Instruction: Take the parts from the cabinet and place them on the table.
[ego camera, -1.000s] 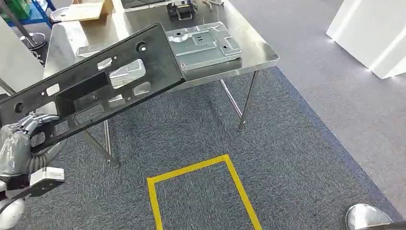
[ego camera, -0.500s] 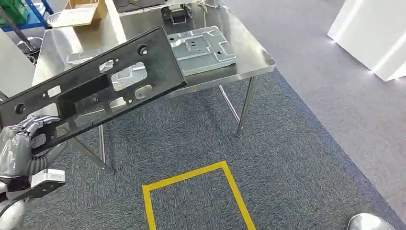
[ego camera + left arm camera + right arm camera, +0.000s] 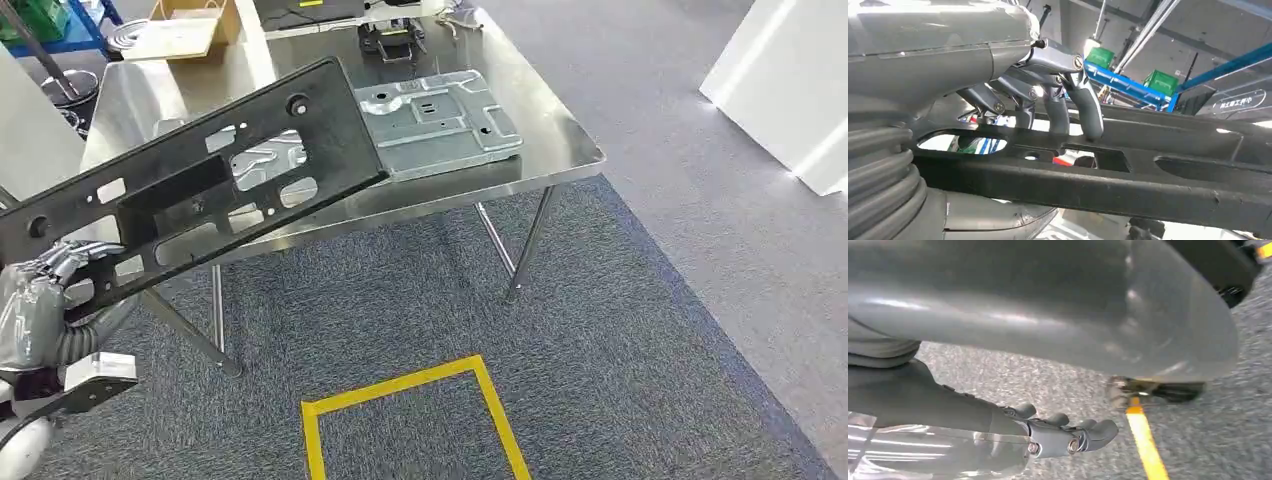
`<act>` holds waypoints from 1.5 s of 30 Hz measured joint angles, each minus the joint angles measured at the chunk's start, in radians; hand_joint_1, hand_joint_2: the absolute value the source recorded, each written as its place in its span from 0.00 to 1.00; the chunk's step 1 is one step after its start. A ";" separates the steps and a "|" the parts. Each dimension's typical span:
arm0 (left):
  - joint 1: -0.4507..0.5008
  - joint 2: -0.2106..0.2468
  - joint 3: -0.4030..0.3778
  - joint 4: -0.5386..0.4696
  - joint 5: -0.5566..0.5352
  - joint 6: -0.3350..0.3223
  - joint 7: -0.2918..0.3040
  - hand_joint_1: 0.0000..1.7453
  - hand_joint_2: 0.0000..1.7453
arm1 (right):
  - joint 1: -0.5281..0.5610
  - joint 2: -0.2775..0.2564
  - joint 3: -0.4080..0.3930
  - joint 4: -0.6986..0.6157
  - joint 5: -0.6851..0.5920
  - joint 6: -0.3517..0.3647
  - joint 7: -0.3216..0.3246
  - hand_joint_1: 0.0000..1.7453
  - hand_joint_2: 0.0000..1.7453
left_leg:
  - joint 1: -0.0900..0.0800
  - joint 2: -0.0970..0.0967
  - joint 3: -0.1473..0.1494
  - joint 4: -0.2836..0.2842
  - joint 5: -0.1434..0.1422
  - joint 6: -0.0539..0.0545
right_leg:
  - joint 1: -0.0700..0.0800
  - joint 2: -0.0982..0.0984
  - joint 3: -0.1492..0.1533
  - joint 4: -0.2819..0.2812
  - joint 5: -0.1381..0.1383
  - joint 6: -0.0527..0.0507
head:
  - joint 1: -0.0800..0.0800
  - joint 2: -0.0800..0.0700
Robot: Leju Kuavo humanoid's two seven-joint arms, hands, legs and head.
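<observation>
Steel bench [image 3: 560, 140] on grey carpet [image 3: 620, 330] (yellow tape square); left hand [image 3: 40, 300] fingers [image 3: 1088, 115] wrap the black panel [image 3: 200, 180]; right hand [image 3: 1058, 437] curled, empty.

The robot's left arm is raised at its left side, and the left hand [image 3: 45, 300] grips one end of the long black part [image 3: 200, 185]. In the left wrist view the grey fingers [image 3: 1088, 117] curl over the upper edge of the part, and the grey ribbed cover sits close behind them. The right arm hangs down. The right hand [image 3: 1058, 435] holds nothing, with its fingers curled in slightly above the floor.
</observation>
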 joint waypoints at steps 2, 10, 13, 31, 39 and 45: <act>-0.003 -0.001 -0.002 0.002 -0.001 0.002 0.000 1.00 1.00 | -0.004 -0.002 0.000 0.000 0.000 0.000 0.000 0.00 0.00 | -0.003 -0.002 0.009 -0.004 -0.011 -0.012 | 0.008 0.000 -0.001 -0.006 -0.010 -0.013 | 0.000 0.000; -0.005 0.001 -0.006 0.003 -0.002 0.003 0.000 1.00 1.00 | -0.004 0.001 0.000 0.000 0.000 0.003 0.000 0.00 0.00 | 0.008 0.006 -0.159 0.292 -0.088 -0.048 | -0.005 0.001 0.082 -0.043 -0.049 -0.050 | 0.000 0.000; -0.003 0.001 -0.008 0.006 -0.003 0.002 0.000 1.00 1.00 | -0.002 0.001 -0.001 0.000 0.000 0.004 0.000 0.00 0.00 | 0.017 0.008 -0.174 0.217 -0.038 -0.059 | -0.007 0.003 0.122 -0.043 -0.080 -0.040 | 0.000 0.000; -0.006 0.000 -0.014 0.008 -0.013 0.003 0.003 1.00 1.00 | -0.001 -0.003 -0.002 0.000 0.005 0.005 0.000 0.00 0.00 | 0.000 0.006 -0.011 -0.002 0.017 0.001 | 0.002 0.000 0.007 0.007 -0.014 -0.018 | 0.001 0.000; -0.018 0.002 -0.016 0.012 -0.014 0.000 0.003 1.00 1.00 | -0.005 -0.002 -0.002 0.000 0.011 0.006 0.000 0.00 0.00 | -0.002 0.008 -0.064 0.186 -0.054 -0.041 | -0.002 0.004 0.065 -0.022 -0.045 -0.058 | 0.000 0.000; -0.015 0.001 -0.017 0.017 -0.013 0.000 0.003 1.00 1.00 | -0.002 -0.003 -0.002 0.000 0.011 0.005 0.000 0.00 0.00 | 0.003 0.008 -0.120 0.096 0.008 -0.039 | 0.002 0.008 0.120 -0.022 -0.092 -0.052 | 0.000 0.000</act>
